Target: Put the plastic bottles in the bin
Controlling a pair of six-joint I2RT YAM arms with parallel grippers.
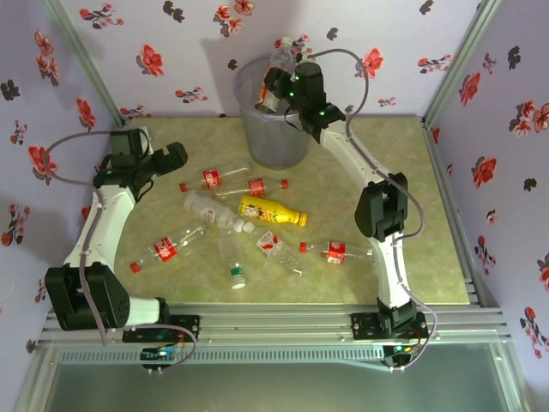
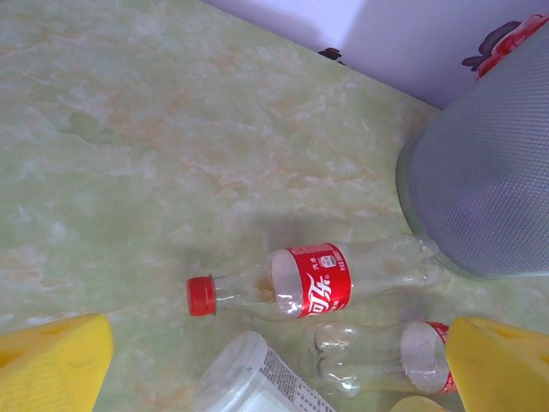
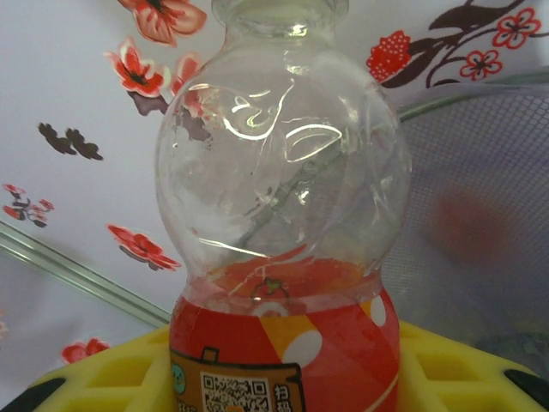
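The right gripper (image 1: 285, 93) is clenched on a clear bottle (image 3: 279, 189) with a red and orange label. The bottle's neck points away from the yellow fingers (image 3: 463, 369), and the gripper holds it at the rim of the bin (image 1: 274, 137). The bin stands at the far edge of the table (image 1: 429, 215), about in the middle. Through its grey wall the right wrist view shows a red blur, and I cannot tell what it is. Between the right arm and the right edge the table is bare. The left gripper (image 1: 177, 156) is released, its fingers (image 2: 51, 360) wide apart, above the far left part of the table, where the surface is free toward the left edge and the far left corner. Just ahead of it a red-capped bottle (image 2: 313, 281) lies on its side, with its base almost touching the foot of the bin. A second red-label bottle (image 2: 386, 356) lies beside it, close to one finger. The other bottles lie in the middle of the table: a yellow bottle (image 1: 273, 211), a white-label bottle (image 1: 213, 210), a green-capped bottle (image 1: 238, 273), one red-label bottle toward the left edge (image 1: 163, 249), and one near the right arm (image 1: 330, 251).
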